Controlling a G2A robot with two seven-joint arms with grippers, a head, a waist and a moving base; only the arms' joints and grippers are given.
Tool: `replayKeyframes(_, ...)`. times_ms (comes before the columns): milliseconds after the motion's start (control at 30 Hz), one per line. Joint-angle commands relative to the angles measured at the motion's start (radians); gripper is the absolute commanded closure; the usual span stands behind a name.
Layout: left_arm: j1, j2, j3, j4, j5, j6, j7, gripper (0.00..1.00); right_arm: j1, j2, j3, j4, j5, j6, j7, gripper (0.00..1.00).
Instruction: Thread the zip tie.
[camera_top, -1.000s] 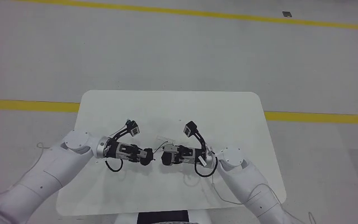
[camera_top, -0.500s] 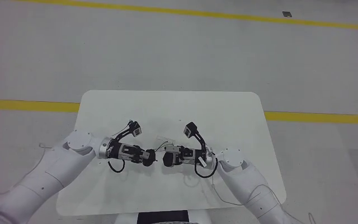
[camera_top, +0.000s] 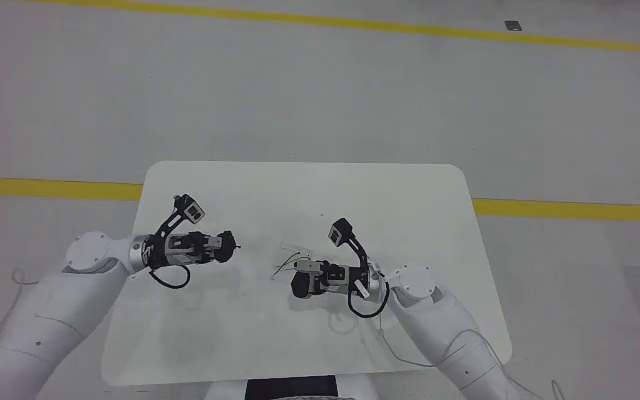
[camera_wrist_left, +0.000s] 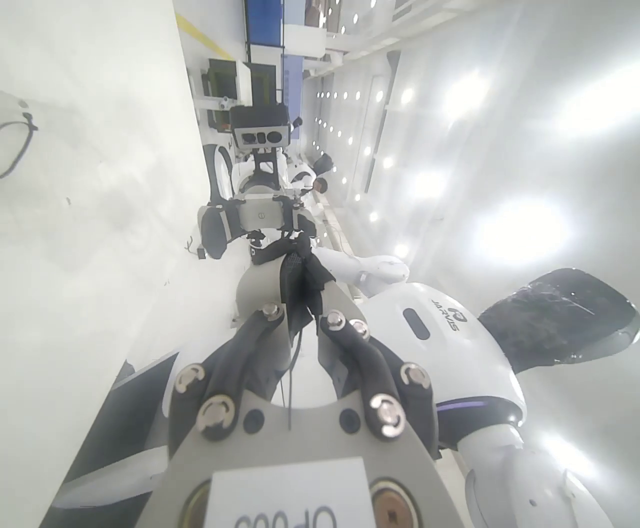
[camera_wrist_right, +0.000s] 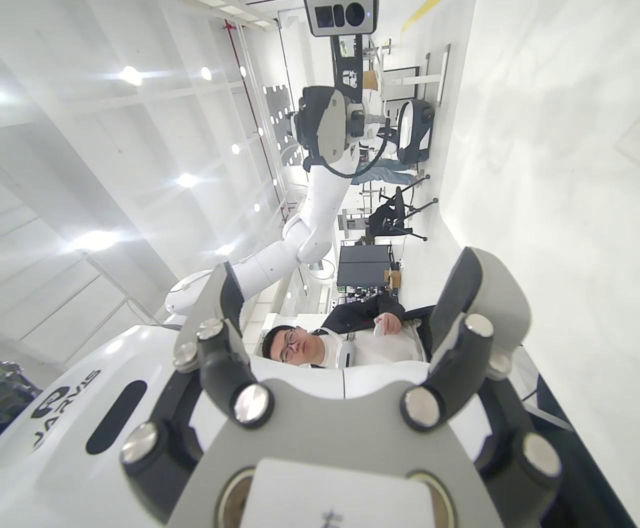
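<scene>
Two zip ties (camera_top: 283, 264), two grippers and one white table (camera_top: 400, 200).

One zip tie lies on the table as a thin dark line just ahead of the right gripper's (camera_top: 296, 284) fingertips, and well apart from the left gripper's (camera_top: 228, 245) fingertips, which point toward it. From above it is too fine to show whether its tail passes through its head. In the left wrist view part of a dark loop (camera_wrist_left: 30, 124) lies on the table far off to one side of the fingers, cut off by the picture's edge, so the rest of it is hidden.

The left gripper (camera_wrist_left: 300, 255) has its dark-padded fingers (camera_wrist_left: 260, 345) pressed together at the tips. A single thin dark strand (camera_wrist_left: 290, 380) runs from between them back toward the palm. It is the other zip tie.

The right gripper (camera_wrist_right: 345, 265) stands wide apart, its two fingers (camera_wrist_right: 465, 295) holding nothing between them.
</scene>
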Motion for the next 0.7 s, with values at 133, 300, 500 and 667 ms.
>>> replayKeyframes(133, 0.019, -0.021, -0.050, -0.011, 0.029, 0.000, 0.000, 1.00, 0.000, 0.000, 0.000, 0.000, 0.000, 0.000, 0.000, 0.00)
replayKeyframes(300, 0.019, -0.046, -0.074, -0.043, 0.045, 0.000, 0.000, 1.00, 0.000, 0.000, 0.000, 0.000, 0.000, 0.000, 0.000, 0.00)
replayKeyframes(500, 0.024, -0.053, -0.084, -0.054, 0.054, 0.000, 0.000, 1.00, 0.000, 0.000, 0.000, 0.000, 0.000, 0.000, 0.000, 0.00)
replayKeyframes(667, 0.024, -0.054, -0.085, -0.063, 0.062, 0.000, 0.026, 1.00, 0.000, 0.000, 0.000, 0.000, 0.000, 0.000, 0.000, 0.00)
